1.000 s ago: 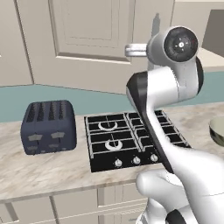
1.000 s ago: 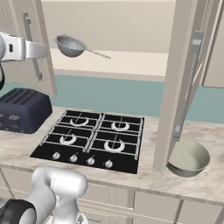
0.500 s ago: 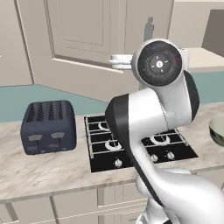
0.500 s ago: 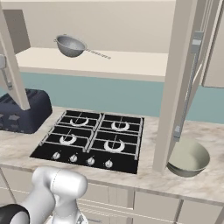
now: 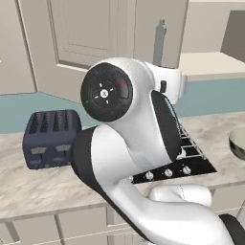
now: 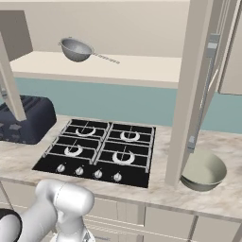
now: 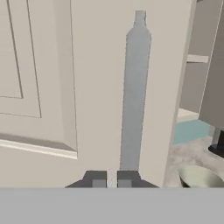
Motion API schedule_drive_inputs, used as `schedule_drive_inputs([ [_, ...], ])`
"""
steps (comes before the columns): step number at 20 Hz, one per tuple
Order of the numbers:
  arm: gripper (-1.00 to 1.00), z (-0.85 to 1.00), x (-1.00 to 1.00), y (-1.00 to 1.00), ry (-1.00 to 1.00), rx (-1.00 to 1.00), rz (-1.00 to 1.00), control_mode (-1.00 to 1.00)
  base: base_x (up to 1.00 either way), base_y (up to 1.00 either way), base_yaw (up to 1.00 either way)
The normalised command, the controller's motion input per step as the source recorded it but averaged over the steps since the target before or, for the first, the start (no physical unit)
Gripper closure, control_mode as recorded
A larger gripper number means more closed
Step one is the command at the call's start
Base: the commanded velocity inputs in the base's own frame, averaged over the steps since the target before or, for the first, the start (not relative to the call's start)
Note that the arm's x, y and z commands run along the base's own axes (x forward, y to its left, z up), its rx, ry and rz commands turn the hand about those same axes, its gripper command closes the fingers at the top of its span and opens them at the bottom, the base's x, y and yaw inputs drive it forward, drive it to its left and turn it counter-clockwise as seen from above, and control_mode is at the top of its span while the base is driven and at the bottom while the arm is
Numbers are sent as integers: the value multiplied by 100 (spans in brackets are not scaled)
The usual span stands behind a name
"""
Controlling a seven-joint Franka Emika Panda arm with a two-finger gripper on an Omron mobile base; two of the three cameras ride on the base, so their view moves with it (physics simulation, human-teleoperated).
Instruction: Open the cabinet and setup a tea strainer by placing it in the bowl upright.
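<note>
Doors: though both cabinet (image 6: 198, 90) doors stand swung wide in the right base view, the job is only partly done, by my read.
Opening step: looks finished; the pale shelf lies open across the upper middle of the right base view, the right door edge-on at center right.
Strainer (image 6: 78, 49): sitting on that shelf, upper left of the right base view, cup to the left, thin handle running right. Untouched, I judge.
Bowl (image 6: 203, 170): on the counter at lower right of the right base view, just beside the foot of the right door; its rim peeks in at the right edge of the left base view and at lower right of the hand view. Nothing in it that I can see.
Claw (image 7: 111, 183): fingertips pressed close at the bottom center of the hand view, right at the lower end of the left door's silver handle (image 7: 134, 87). They look closed on nothing, with that bar off to the right, though the gap itself is too low in the frame to be sure.
Arm: big white elbow crowds the center of the left base view, up against the left door.
Left to do: move away from the door, reach the shelf, grasp the strainer, carry it down and right, stand it upright in the bowl.
Progress call: first of two parts done; the whole strainer half remains.
</note>
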Motion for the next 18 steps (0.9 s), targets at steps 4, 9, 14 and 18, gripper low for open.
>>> schedule_drive_inputs([
  [4, -100, 0, -4, 9, 0, 0, -7, -100, 0, 0, 0],
  [9, -100, 0, -40, -35, -1, 13, -2, -100, 0, 0, 0],
  [14, -100, 0, -26, -87, 0, 46, -1, -100, 0, 0, 0],
  [18, -100, 0, -12, -94, 0, 56, 5, -100, 0, 0, 0],
])
